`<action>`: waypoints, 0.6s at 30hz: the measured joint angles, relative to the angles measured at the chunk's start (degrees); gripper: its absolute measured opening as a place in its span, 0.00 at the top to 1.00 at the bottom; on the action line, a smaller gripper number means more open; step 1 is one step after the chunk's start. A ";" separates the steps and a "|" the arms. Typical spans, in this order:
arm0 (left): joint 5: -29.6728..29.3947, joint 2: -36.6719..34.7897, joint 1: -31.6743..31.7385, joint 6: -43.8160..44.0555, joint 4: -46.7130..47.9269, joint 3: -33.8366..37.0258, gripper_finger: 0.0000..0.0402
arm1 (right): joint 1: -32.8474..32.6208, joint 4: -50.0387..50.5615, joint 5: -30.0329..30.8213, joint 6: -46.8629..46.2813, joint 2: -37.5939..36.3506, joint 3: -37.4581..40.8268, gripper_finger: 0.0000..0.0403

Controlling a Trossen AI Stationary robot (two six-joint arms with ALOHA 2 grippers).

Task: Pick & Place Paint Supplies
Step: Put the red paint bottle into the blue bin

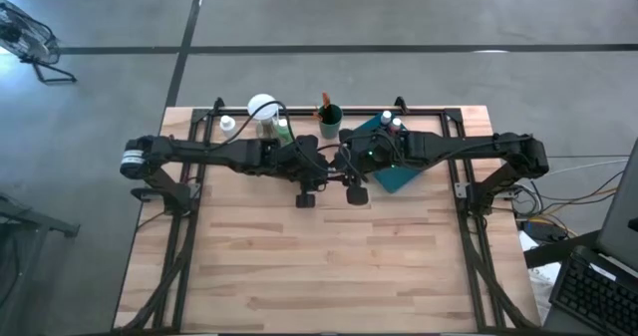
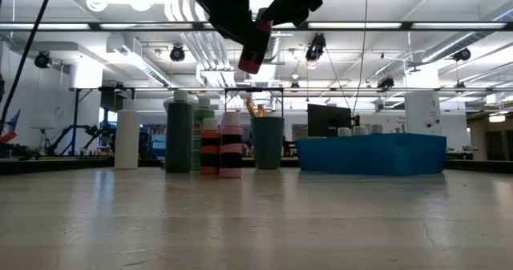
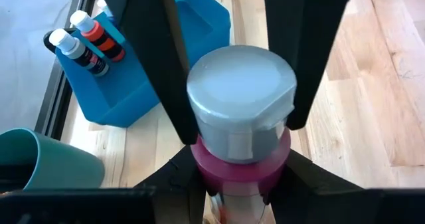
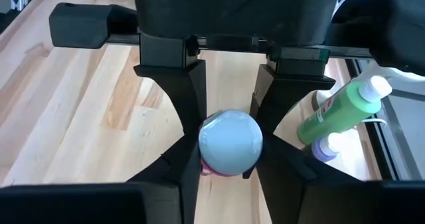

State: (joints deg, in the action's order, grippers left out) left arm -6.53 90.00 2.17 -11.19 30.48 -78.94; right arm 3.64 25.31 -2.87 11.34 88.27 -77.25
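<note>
Surface (image 1: 329, 266), teal tray (image 1: 404, 176), left tool (image 3: 232, 127) and right tool (image 4: 229, 144), the left clamped on and the right not yet closed on one maroon bottle (image 2: 255, 47) held aloft beside the tray: mid-handover; next, the right closes, the left releases, then placement in tray.

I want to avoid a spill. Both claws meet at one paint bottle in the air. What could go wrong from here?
1. The left claw holds the maroon paint bottle high over the table. Letting go before the right claw grips would likely drop it.
2. The right claw sits at the smooth white cap, so the bottle may slip.
</note>
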 joint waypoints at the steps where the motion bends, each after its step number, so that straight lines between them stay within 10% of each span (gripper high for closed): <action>1: -0.02 0.00 0.00 -0.08 0.06 0.00 0.69 | 0.00 -0.07 0.01 0.14 0.00 0.00 0.72; 18: -0.01 -0.02 0.00 -0.68 -0.03 0.00 0.69 | 0.00 -1.41 -0.16 0.37 0.02 0.00 0.62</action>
State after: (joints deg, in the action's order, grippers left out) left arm -6.54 89.97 2.17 -11.87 30.45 -78.94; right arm 3.64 23.90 -3.03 11.71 88.29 -77.25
